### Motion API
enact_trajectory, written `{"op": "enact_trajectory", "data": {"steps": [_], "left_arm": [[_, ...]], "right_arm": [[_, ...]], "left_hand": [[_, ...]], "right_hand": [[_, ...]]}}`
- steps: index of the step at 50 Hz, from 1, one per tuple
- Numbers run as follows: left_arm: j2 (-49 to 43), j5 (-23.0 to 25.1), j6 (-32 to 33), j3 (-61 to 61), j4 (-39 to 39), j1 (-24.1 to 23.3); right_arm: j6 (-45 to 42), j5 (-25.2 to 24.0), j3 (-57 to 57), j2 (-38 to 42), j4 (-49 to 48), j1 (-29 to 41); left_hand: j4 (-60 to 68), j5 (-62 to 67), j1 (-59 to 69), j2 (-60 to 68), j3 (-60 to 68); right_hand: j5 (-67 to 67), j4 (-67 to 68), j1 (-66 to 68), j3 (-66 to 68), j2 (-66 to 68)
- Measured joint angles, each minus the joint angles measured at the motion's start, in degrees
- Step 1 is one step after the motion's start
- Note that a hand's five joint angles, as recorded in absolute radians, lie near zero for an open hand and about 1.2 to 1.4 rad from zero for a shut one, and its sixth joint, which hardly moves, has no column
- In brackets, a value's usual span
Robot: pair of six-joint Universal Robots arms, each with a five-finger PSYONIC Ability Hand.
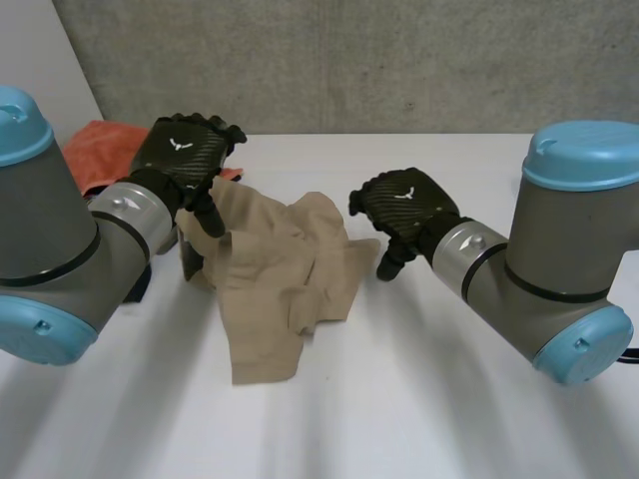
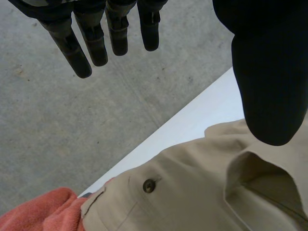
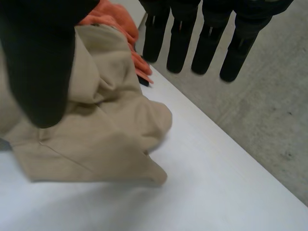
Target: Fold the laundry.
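A crumpled beige garment (image 1: pixel 290 269) lies in the middle of the white table (image 1: pixel 449 399). My left hand (image 1: pixel 185 150) hovers over its far left edge, open, with its thumb hanging down toward the cloth. In the left wrist view the fingers (image 2: pixel 96 43) are straight and hold nothing; below them lies a buttoned part of the beige garment (image 2: pixel 192 192). My right hand (image 1: pixel 409 205) is just off the garment's right edge, open. In the right wrist view its fingers (image 3: pixel 207 43) point past the beige garment (image 3: pixel 96 134) and touch nothing.
An orange cloth (image 1: pixel 100 150) lies at the table's far left behind my left arm; the left wrist view has the orange cloth (image 2: pixel 38 211) beside the beige garment. A dark item (image 1: pixel 190 261) sits by the garment's left edge. Grey concrete (image 1: pixel 399 60) lies beyond the table's far edge.
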Motion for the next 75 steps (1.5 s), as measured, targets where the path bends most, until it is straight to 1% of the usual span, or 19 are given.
{"op": "enact_trajectory", "data": {"steps": [5, 8, 12, 22, 31, 33, 36, 38, 45, 47, 51, 53, 58, 65, 66, 67, 68, 71, 75], "left_arm": [[0.5, 0.0, -0.1, 0.3, 0.0, 1.0], [0.2, 0.2, -0.1, 1.4, 0.2, 2.6], [-1.5, 0.7, 0.0, 3.5, 0.2, 4.5], [-16.5, 5.9, 1.0, 16.5, -4.1, 10.9], [-28.9, 8.4, 5.8, 27.1, -10.2, 11.9], [-31.4, 8.1, 7.3, 29.4, -10.9, 11.6], [-33.8, 6.6, 8.8, 32.4, -11.0, 11.1], [-34.6, 4.9, 9.4, 34.4, -10.9, 10.7], [-30.6, -4.7, 9.1, 42.9, -8.9, 8.6], [-27.6, -6.3, 8.4, 45.6, -7.4, 7.6], [-22.7, -6.0, 7.0, 49.7, -4.6, 5.5], [-20.7, -4.4, 6.2, 51.5, -3.6, 4.1], [-17.7, 3.7, 3.8, 53.9, -3.3, -1.0], [-19.2, 16.0, 2.2, 48.2, -8.3, -6.7], [-19.9, 18.5, 2.5, 46.3, -9.6, -7.5], [-20.6, 21.0, 3.0, 44.4, -10.8, -8.1], [-20.8, 21.7, 3.2, 43.8, -11.2, -8.2], [-22.1, 26.4, 6.1, 39.3, -13.5, -8.8], [-21.6, 27.0, 9.3, 36.3, -14.6, -8.3]], "right_arm": [[-0.1, -0.1, 0.0, 0.5, -0.1, -1.8], [-0.3, -0.1, 0.0, 0.8, -0.1, -2.7], [-0.4, 0.0, 0.0, 0.9, -0.1, -2.8], [-1.5, 0.2, -0.5, 1.8, 0.2, -3.1], [-2.6, 0.3, -0.5, 2.7, 0.3, -3.8], [-3.0, 0.3, -0.5, 2.9, 0.3, -3.9], [-3.5, 0.4, -0.5, 3.1, 0.3, -4.0], [-3.8, 0.5, -0.5, 3.2, 0.3, -4.1], [-4.7, 1.3, -0.7, 3.3, 0.3, -4.5], [-4.9, 1.6, -0.9, 3.3, 0.3, -4.6], [-5.0, 2.1, -1.3, 3.3, 0.3, -5.1], [-5.0, 2.5, -1.6, 3.3, 0.3, -5.5], [-4.8, 3.9, -3.0, 3.1, 0.3, -7.6], [-3.7, 6.1, -6.0, 2.5, 0.9, -12.2], [-3.3, 6.5, -6.7, 2.4, 1.1, -13.2], [-2.8, 6.8, -7.4, 2.3, 1.4, -14.3], [-2.6, 6.8, -7.6, 2.3, 1.5, -14.6], [-1.6, 7.1, -9.1, 2.2, 2.4, -16.8], [-1.1, 6.7, -9.9, 2.4, 3.4, -18.1]], "left_hand": [[-1.8, -0.3, -2.3, -2.0, -2.0], [-2.0, -0.3, -2.4, -2.2, -2.2], [-2.0, -0.3, -2.4, -2.2, -2.2], [-2.0, -0.3, -2.4, -2.2, -2.2], [-1.1, 0.5, -0.9, -1.3, -1.3], [11.6, 12.4, 13.4, 12.0, 11.8], [41.6, 41.0, 43.5, 41.0, 40.4], [52.1, 50.9, 51.2, 51.7, 50.3], [55.3, 52.2, 51.4, 54.6, 53.5], [55.4, 52.2, 51.4, 54.8, 53.7], [55.4, 52.2, 51.4, 54.8, 54.1], [55.4, 52.2, 51.4, 54.8, 54.2], [55.9, 52.2, 51.4, 54.8, 54.2], [55.8, 52.2, 51.4, 54.8, 54.5], [50.4, 48.3, 46.8, 49.7, 49.4], [35.8, 35.3, 31.8, 35.2, 35.2], [35.8, 35.3, 31.8, 35.2, 35.2], [4.1, 4.5, -0.5, 3.9, 4.2], [-1.9, -0.5, -2.8, -1.9, -2.1]], "right_hand": [[-6.7, -6.1, -6.1, -5.7, -6.3], [-15.1, -14.5, -15.2, -15.0, -15.1], [-16.5, -17.3, -17.0, -17.3, -17.8], [-16.5, -17.4, -17.0, -17.3, -17.8], [-16.5, -17.4, -17.0, -17.3, -17.8], [-16.5, -17.4, -17.0, -17.3, -17.8], [-16.5, -17.4, -17.0, -17.3, -17.8], [-16.5, -17.4, -17.0, -17.3, -17.8], [-16.5, -17.4, -17.0, -17.3, -17.8], [-16.5, -17.4, -17.0, -17.3, -17.8], [-16.5, -17.4, -17.0, -17.3, -17.8], [-16.5, -17.4, -17.0, -17.3, -17.8], [-16.5, -17.4, -17.0, -17.3, -17.8], [-16.5, -17.4, -17.0, -17.3, -17.8], [-16.5, -17.4, -17.0, -17.3, -17.8], [-16.5, -17.4, -17.0, -17.3, -17.8], [-16.5, -17.4, -17.0, -17.3, -17.8], [-16.5, -17.4, -17.0, -17.3, -17.8], [-16.5, -17.4, -17.0, -17.3, -17.8]]}}
